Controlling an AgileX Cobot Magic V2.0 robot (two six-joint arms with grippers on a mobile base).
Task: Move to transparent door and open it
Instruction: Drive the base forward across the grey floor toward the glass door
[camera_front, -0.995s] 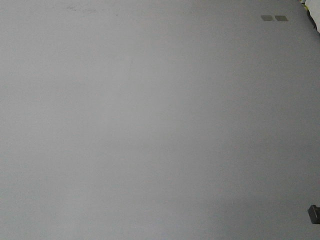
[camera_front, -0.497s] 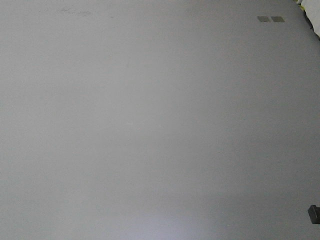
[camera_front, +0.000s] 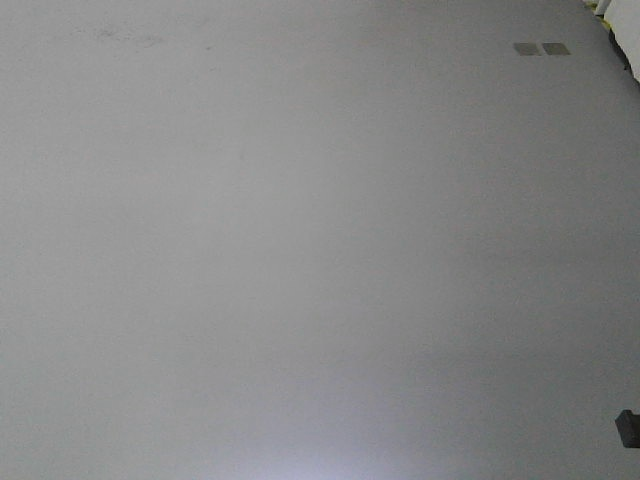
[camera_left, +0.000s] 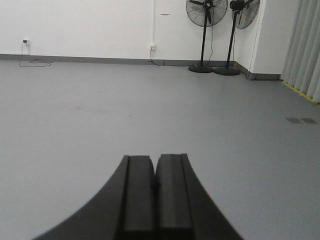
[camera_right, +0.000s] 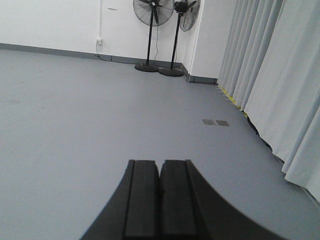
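the transparent door is not seen in any view, so its place cannot be told. the front view is filled by bare grey floor (camera_front: 300, 250), with two small dark floor plates (camera_front: 541, 48) near its top right corner. the left gripper (camera_left: 155, 165) and the right gripper (camera_right: 160, 167) are each held with black fingers pressed together, nothing between them. two black pedestal fans (camera_left: 212, 35) by a white wall (camera_left: 90, 25) and pale grey curtains (camera_right: 280, 75) are shown by the wrist views. the task is judged barely begun: the door is yet to be reached, and the opening is wholly left.
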